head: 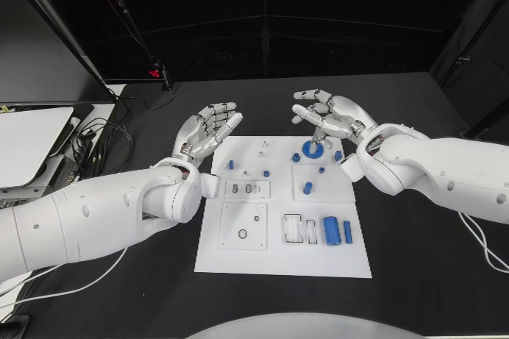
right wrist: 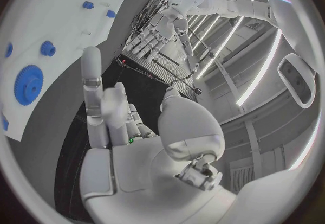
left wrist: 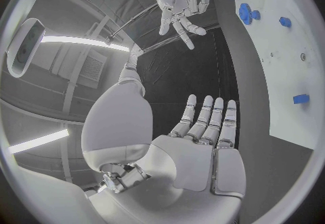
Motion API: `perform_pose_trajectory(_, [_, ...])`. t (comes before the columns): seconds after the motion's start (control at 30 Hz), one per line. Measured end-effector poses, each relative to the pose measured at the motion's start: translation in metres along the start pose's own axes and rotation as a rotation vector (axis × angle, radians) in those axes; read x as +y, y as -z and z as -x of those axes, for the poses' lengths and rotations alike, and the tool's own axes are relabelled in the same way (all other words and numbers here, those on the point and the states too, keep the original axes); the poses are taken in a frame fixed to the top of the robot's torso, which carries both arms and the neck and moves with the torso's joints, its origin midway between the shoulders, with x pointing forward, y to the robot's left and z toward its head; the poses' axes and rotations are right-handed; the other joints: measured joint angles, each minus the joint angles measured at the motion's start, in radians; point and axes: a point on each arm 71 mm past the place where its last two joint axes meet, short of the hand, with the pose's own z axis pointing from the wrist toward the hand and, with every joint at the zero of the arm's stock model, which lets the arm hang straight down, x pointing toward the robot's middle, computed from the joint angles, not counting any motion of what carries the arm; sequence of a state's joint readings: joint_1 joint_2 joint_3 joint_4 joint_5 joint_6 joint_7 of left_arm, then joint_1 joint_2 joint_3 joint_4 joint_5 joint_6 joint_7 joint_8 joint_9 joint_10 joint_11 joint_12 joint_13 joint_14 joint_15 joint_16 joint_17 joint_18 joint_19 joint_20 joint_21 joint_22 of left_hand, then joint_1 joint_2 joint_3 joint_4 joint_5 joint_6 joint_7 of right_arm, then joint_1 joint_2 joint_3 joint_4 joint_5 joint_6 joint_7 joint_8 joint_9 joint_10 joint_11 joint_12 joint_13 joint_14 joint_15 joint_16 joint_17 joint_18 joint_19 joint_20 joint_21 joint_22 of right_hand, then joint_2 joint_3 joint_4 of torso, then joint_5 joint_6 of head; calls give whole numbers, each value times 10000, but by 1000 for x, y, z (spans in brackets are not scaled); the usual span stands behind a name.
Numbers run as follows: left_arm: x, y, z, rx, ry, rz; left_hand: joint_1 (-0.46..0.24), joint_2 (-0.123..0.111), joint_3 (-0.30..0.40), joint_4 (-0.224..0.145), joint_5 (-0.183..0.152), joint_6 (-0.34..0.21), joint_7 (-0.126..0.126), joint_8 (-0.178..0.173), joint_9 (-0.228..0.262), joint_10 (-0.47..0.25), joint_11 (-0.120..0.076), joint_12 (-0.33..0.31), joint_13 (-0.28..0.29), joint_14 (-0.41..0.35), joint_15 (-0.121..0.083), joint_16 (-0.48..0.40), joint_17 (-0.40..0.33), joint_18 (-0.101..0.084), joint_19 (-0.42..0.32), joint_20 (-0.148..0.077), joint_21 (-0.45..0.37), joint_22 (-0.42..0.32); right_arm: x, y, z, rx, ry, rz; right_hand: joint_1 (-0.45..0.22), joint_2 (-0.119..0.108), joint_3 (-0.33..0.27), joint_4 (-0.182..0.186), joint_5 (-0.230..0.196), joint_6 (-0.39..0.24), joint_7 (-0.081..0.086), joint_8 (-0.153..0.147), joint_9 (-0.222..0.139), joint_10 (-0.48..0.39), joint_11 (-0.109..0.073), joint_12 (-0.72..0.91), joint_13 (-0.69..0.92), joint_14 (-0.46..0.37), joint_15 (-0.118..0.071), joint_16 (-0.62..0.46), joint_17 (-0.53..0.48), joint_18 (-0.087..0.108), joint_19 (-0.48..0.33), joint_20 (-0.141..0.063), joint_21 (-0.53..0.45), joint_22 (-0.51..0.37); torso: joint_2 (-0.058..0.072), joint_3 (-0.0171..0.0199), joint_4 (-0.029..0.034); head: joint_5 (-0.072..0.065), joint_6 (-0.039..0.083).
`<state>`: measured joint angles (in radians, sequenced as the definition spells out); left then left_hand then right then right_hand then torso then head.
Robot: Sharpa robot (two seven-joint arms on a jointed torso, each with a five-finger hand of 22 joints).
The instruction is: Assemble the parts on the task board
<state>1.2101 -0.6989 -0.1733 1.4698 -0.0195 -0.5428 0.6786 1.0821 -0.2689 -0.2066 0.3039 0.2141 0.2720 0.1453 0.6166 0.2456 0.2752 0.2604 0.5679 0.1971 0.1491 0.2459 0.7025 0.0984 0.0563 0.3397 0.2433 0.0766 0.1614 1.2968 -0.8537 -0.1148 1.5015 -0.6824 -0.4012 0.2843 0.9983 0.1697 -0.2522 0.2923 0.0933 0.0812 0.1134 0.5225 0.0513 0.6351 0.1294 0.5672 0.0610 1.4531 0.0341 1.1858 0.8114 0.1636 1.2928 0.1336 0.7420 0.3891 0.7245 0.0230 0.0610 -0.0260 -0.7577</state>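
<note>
The task board lies flat in the middle of the black table, and both hands hang off its far end, neither touching it; the left hand floats over the table just beside the board's far left corner, fingers straight and spread, nothing in it; the right hand sits above the far right part, fingers loosely curled and apart, holding nothing either. Down to the parts: the big blue gear stands on the board right below the right hand, a small gear just beside it; two blue cylinders lie side by side at the near end, next to open rectangular slots; small blue pegs dot the far left. My read: no part is picked yet, so this is the reach for a first one; the gear looks likeliest, and that calls for the right hand to drop and close its fingers round the gear's rim.
</note>
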Motion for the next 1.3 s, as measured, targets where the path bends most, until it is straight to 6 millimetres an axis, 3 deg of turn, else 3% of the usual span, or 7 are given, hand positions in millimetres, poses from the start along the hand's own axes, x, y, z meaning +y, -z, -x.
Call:
perform_pose_trajectory(0.03, [1,0,0,1,5,16,-18,17,0,0,0,0,0,0,-5,0,0,5,-4,24,24,5,0,0,14,14,10,0,-1,-1,1,32,127,9,230,26,0,0,90,179,-16,89,5,155,-11,-101,0,67,-4,1200,1908,-12,440,-54,1366,1561,-7,1,4,-3,-19])
perform_pose_trajectory(0.1, [2,1,0,1,10,44,-32,76,47,-8,0,0,0,0,-15,0,0,5,-11,40,39,39,-7,-1,14,14,41,10,-3,-3,2,107,428,6,632,34,-93,-21,294,841,44,328,32,510,-6,-323,0,87,14,2603,4190,-650,1391,-77,4651,5783,-18,1,10,-4,-37])
perform_pose_trajectory(0.23, [4,0,2,-36,-22,65,-9,113,69,13,0,0,0,0,-25,0,-1,5,-23,40,40,39,-13,0,14,14,41,13,-6,-6,5,271,1131,-16,1421,-64,-173,-190,345,3380,310,657,243,1237,-10,-779,8,143,70,3279,4944,-1259,1688,44,7305,8971,-30,1,21,23,-55])
perform_pose_trajectory(0.37, [6,0,3,-59,-35,94,-9,113,95,-14,-39,-1,0,0,-35,-1,-1,4,-23,40,40,39,-13,-1,14,14,40,25,-8,-10,3,542,2095,-11,2798,-130,353,-794,-185,5157,502,404,238,1741,-110,-1128,7,143,70,3365,4968,-1259,1688,44,7829,9190,-38,-1,38,35,-65])
perform_pose_trajectory(0.6, [7,1,4,-72,-41,113,31,153,164,1,-39,-1,0,40,-51,-1,-1,43,-34,40,40,39,-22,-1,-22,50,40,25,-10,-22,-7,1048,4305,-116,4306,-440,897,-1339,-456,6781,212,-1026,106,2198,-426,-1967,7,119,-417,3417,4967,-1258,1756,-285,7866,9190,-42,7,57,-6,-68])
perform_pose_trajectory(0.9, [9,1,6,-93,-51,146,32,282,221,2,-93,-1,0,40,-75,-1,-1,43,-64,40,40,38,-38,-2,14,86,40,34,-17,-34,-17,1549,6365,-628,5036,-895,1052,-1493,-456,7256,-94,-1897,113,2516,-671,-2464,7,121,-596,3417,4966,-1256,1740,-441,7907,9189,-61,19,69,-35,-106])
perform_pose_trajectory(1.3, [10,2,8,-114,-68,164,53,341,263,-15,-93,-1,-1,77,-93,-1,-2,84,-79,40,40,78,-49,-3,14,86,80,33,-22,-39,-28,2306,7966,-1164,5627,-935,1269,-1535,-456,7653,-163,-2426,125,2799,-740,-2896,7,121,-595,3417,4964,-1254,1740,-441,7907,9187,-106,-5,63,-53,-211])
